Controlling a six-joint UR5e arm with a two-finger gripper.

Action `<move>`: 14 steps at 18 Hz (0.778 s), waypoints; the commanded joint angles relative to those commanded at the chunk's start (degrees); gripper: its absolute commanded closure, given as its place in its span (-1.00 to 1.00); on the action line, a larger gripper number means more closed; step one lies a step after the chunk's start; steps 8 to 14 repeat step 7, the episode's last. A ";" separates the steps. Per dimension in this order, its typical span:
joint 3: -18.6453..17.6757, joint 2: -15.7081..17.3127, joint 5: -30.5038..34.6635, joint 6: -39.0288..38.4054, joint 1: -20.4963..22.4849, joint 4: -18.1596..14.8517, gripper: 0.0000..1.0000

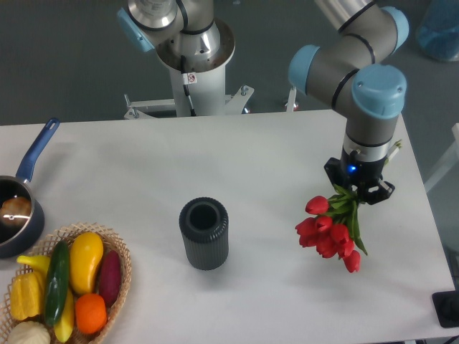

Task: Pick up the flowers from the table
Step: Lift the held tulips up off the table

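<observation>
Claw (356, 192) apparently clamped on flowers (330, 229) by stems; heavy drooping heads could slip free above surface (251, 165).

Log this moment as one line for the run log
gripper: shut on flowers at stem end | flowers: blooms hanging down over table, lift unclear | vase: upright, apart

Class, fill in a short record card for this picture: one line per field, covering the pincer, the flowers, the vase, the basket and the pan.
pincer: pointing down, shut on the flowers' stems
flowers: red tulips, blooms hanging toward the table
vase: dark, ribbed, upright, empty, mid-table
basket: wicker, front-left corner, holds fruit and vegetables
pan: blue handle, left edge
</observation>
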 joint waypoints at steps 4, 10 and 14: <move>1.68 0.26 0.00 2.90 0.53 -2.20 1.00; 1.68 0.79 0.09 2.90 0.62 -2.29 1.00; 1.68 0.79 0.09 2.90 0.62 -2.29 1.00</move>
